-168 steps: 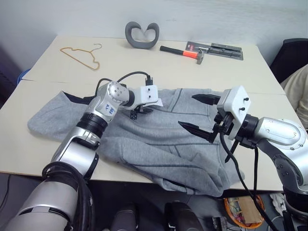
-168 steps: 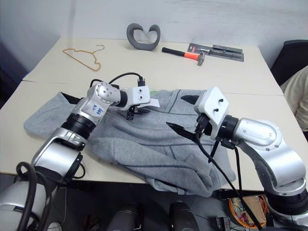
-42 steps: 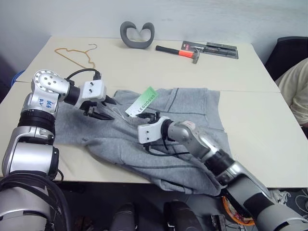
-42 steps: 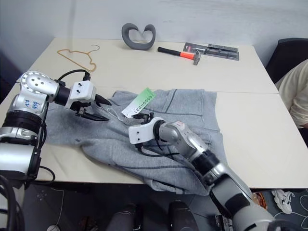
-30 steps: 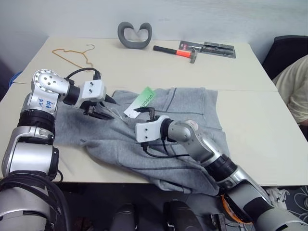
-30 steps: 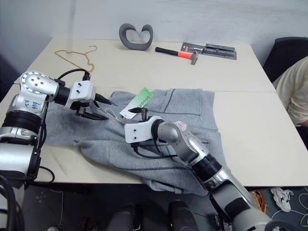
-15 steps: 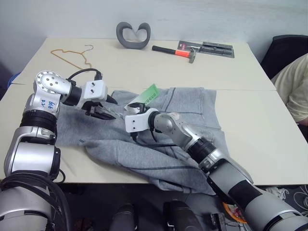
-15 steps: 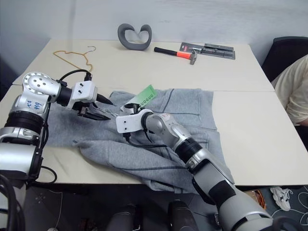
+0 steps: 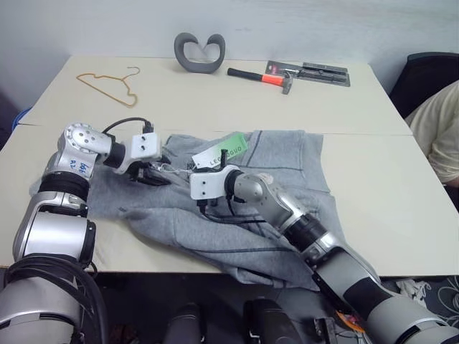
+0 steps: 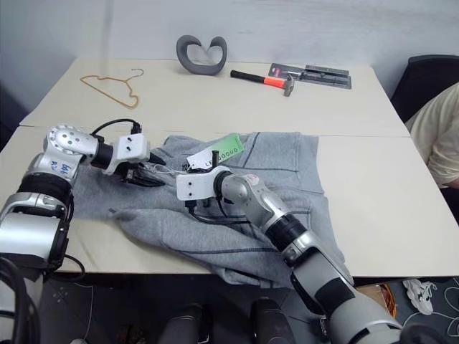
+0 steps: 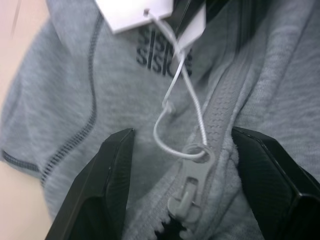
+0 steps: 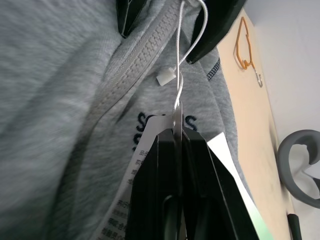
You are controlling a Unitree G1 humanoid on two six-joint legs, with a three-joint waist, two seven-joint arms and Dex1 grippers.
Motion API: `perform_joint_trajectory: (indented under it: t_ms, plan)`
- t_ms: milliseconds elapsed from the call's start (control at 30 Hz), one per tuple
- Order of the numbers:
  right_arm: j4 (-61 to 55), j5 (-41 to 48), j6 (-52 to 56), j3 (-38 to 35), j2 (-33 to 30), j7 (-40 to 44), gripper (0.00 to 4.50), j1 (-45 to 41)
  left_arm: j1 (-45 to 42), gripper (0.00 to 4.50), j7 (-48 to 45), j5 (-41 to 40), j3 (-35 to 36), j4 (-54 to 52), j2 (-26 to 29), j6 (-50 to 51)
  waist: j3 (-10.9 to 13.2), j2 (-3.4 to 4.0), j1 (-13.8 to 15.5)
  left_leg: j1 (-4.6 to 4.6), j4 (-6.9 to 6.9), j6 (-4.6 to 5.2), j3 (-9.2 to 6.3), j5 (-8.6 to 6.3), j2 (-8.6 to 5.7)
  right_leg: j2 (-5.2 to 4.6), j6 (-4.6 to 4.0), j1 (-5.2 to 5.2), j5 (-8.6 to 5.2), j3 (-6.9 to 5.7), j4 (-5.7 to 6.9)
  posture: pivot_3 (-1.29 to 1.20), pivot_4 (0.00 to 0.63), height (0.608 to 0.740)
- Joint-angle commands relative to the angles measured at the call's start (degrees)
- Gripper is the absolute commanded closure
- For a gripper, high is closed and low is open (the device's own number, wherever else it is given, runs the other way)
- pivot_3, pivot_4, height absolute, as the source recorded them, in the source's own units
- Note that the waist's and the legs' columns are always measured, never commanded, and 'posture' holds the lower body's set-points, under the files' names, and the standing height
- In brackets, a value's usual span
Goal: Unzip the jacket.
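A pale table (image 9: 401, 215) carries the light-grey jacket (image 9: 287, 154), spread in rumpled folds across its near half, one edge drooping over the front rim. The right arm reaches across the fleece toward the collar; the right gripper (image 12: 176, 137) is clenched flat on one of the stringed paper tags (image 9: 222, 152) (a green-tipped card and a white one), with the tags lying against its fingers. Just beside it, the left gripper (image 9: 153, 174) rests low on the fabric near the collar, its jaws spread wide and straddling the zipper, gripping nothing. Between those jaws, in the left wrist view, sits the grey zipper pull (image 11: 187, 192), the string looped through its eye and the teeth above it closed. A dark chest logo (image 11: 162, 52) shows beside the zipper track. Well apart, along the far edge of the table, lie a grey curved headrest-like object (image 9: 199, 51), a hammer (image 9: 262, 75) with an orange neck, and a wire hanger (image 9: 111, 80).
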Motion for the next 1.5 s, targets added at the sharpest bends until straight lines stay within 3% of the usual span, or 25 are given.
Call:
perform_joint_trajectory:
  t_ms: [33,233,700,900,1000,1167,1500]
  plan:
    - [-6.7,1.0,2.4,-1.9,-1.2,1.9,4.4,1.2,-0.4,1.35,2.1,1.7,-0.1,2.0,0.4,-0.4,0.0,0.0,0.0,0.0,0.0,0.0,0.0,0.0,0.0,0.0,0.0,0.0,0.0,-0.01,0.01,0.0,0.15,0.74]
    - [-14.0,-1.0,3.7,-3.4,-4.7,0.3,4.4,2.1,1.2,1.35,6.1,2.5,0.4,4.2,-1.3,0.4,0.0,0.0,0.1,0.02,0.0,0.0,0.01,-0.01,0.0,-0.01,0.0,0.0,0.0,-0.05,0.01,0.0,0.15,0.74]
    - [-32.3,5.1,18.3,-18.3,-9.8,0.4,4.4,16.2,6.9,1.35,11.3,2.2,2.3,4.9,-3.5,1.1,-0.2,0.19,1.5,0.41,0.03,0.15,0.01,-0.09,-0.08,-0.13,0.0,0.35,0.0,-0.04,0.01,0.0,0.15,0.74]
    - [-33.8,7.5,15.1,-14.8,-11.0,3.8,4.4,17.1,6.8,1.35,11.5,2.6,2.6,4.9,-3.1,1.0,-0.3,0.24,1.4,0.57,-0.04,0.25,0.09,-0.14,-0.07,-0.09,0.0,0.37,0.0,0.02,-0.06,0.0,0.15,0.74]
    - [-32.0,7.5,14.6,-11.4,-8.8,4.4,3.79,15.7,6.2,1.35,11.7,2.4,2.8,4.9,-3.1,1.1,-0.3,0.24,1.4,0.62,-0.05,0.25,0.09,-0.14,-0.06,-0.07,0.0,0.4,0.0,0.03,-0.04,0.0,0.15,0.74]
    - [-21.4,2.0,9.9,-4.1,-6.1,1.4,2.15,9.6,5.5,1.35,10.9,1.9,3.2,4.6,-3.4,1.1,-0.3,0.24,1.4,0.64,-0.05,0.25,0.12,-0.13,-0.06,-0.08,0.0,0.37,0.0,0.04,-0.01,0.0,0.15,0.74]
    - [2.5,-4.8,-0.8,0.6,-2.4,-10.4,2.15,-1.5,4.1,1.35,7.6,0.1,4.8,2.6,-3.9,1.5,-0.2,0.24,1.4,0.47,-0.03,0.08,0.17,-0.03,-0.06,-0.13,0.0,0.25,0.0,-0.01,0.04,0.0,0.15,0.74]
